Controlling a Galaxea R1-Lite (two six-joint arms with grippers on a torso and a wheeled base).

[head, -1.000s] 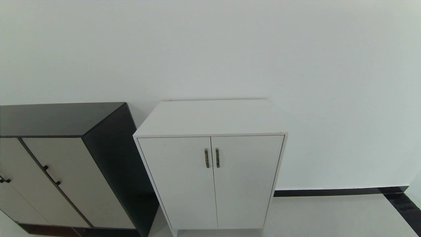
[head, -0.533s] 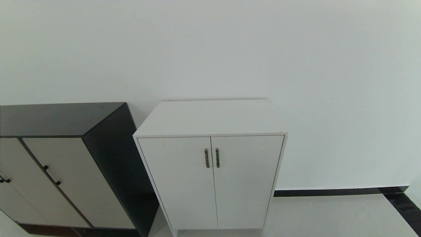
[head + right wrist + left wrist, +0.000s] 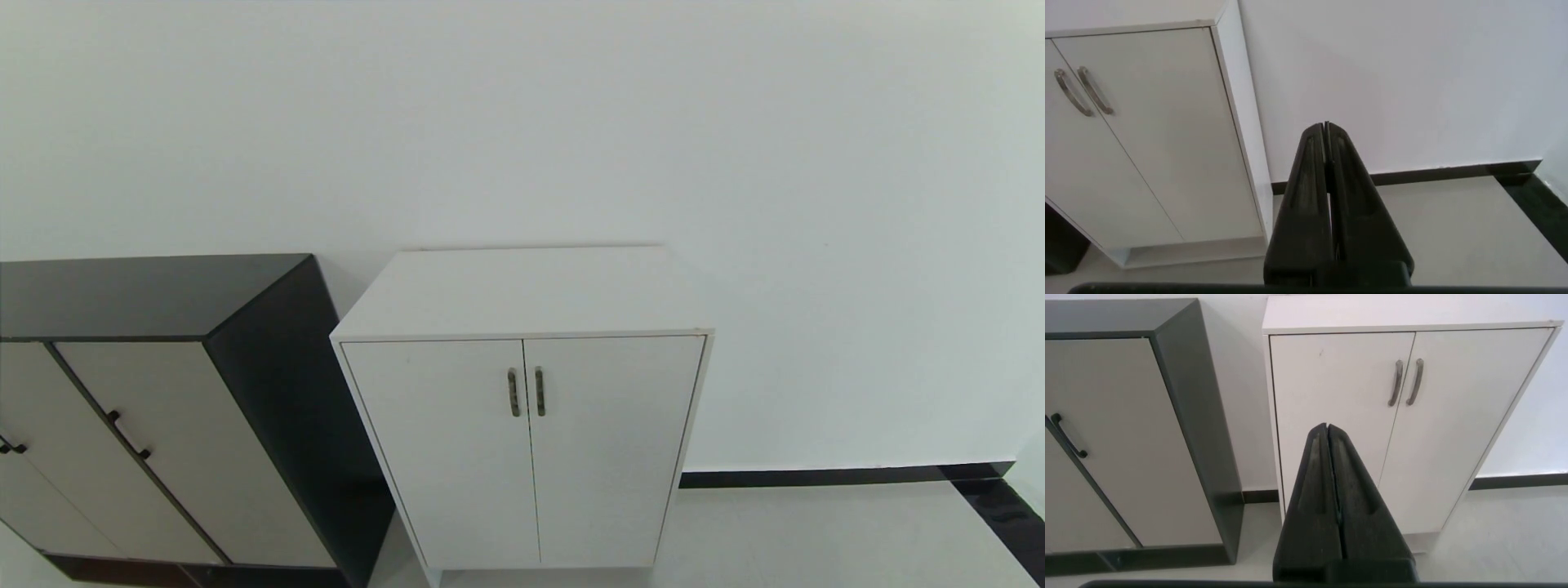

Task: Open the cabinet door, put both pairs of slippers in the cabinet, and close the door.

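Cabinet: you see the white cabinet (image 3: 522, 290), a plain square-edged box with a flat, smooth matte top, standing on the floor with its back against the wall.
Doors: the left door (image 3: 445, 449) and right door (image 3: 608, 441) are flat white panels. Both are closed and meet at a thin upright seam down the middle of the cabinet front.
Handles: the left handle (image 3: 513, 392) and right handle (image 3: 540, 391) are slim, dull-metal bars, one on each door. They stand upright just beside the seam, in the upper half of the cabinet front.
Left gripper: your left gripper (image 3: 1328, 433) has black matte fingers tapering to a wedge. The jaws are pressed together on nothing, and it hangs in front of the cabinet's left door, well apart from it.
Right gripper: your right gripper (image 3: 1325, 131) has the same black wedge shape, with its jaws pressed together and empty. It sits in front of the cabinet's right edge, clear of it.
Dark cabinet: the dark cabinet (image 3: 163, 294) has a glossy black top and side, pale doors and thin black bar handles. It stands just left of the white cabinet.
Surroundings: a plain white wall (image 3: 735, 163) rises behind the cabinet. To its right are a smooth grey floor (image 3: 816, 531) and a black skirting strip (image 3: 816, 476).
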